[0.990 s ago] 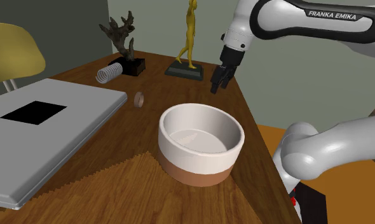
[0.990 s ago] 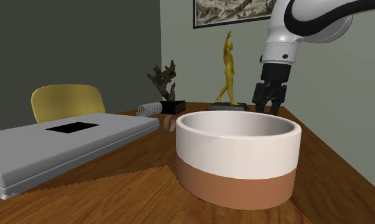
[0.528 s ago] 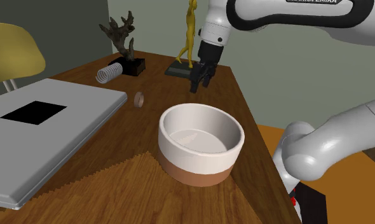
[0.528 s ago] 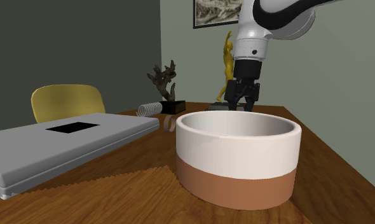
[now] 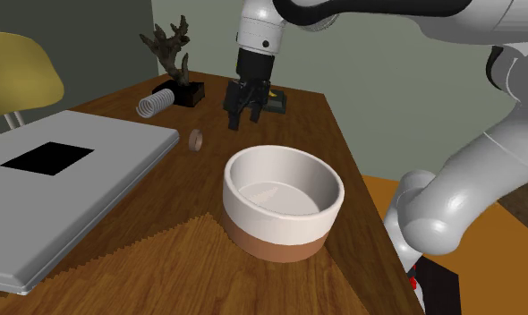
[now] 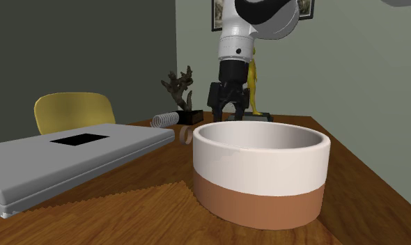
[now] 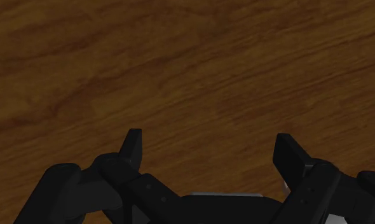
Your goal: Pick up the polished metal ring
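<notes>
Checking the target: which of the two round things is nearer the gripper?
The small brown ring; the pale coil lies farther from the gripper, by the dark sculpture.

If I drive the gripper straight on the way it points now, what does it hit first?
Probably the bare wooden tabletop: the gripper has wood grain between its open jaws. The small ring sits off to one side.

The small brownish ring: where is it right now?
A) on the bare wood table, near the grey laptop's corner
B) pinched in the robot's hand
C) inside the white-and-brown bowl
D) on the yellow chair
A: the ring sits on the wooden table by the laptop corner, apart from the bowl, and the open hand holds nothing.
</notes>
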Robot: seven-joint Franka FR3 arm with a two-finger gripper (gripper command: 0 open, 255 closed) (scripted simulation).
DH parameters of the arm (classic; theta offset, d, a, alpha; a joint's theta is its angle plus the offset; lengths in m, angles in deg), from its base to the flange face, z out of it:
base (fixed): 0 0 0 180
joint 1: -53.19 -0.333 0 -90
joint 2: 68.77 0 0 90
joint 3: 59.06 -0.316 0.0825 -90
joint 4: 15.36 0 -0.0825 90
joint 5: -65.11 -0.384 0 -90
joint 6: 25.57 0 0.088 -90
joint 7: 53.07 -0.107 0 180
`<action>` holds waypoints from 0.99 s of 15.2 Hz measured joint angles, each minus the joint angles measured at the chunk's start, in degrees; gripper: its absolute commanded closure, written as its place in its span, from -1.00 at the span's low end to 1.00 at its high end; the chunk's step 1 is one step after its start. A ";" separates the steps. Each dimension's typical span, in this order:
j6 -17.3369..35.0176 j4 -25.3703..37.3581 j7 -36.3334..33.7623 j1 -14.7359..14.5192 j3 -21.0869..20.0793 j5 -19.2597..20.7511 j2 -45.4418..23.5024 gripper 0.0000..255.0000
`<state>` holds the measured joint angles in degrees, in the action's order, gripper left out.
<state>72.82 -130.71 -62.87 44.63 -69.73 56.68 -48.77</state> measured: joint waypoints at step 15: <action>0.93 14.04 -5.10 -3.67 -5.96 0.33 -16.48 -1.00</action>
<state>73.76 -116.68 -67.97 40.96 -75.69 57.00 -65.25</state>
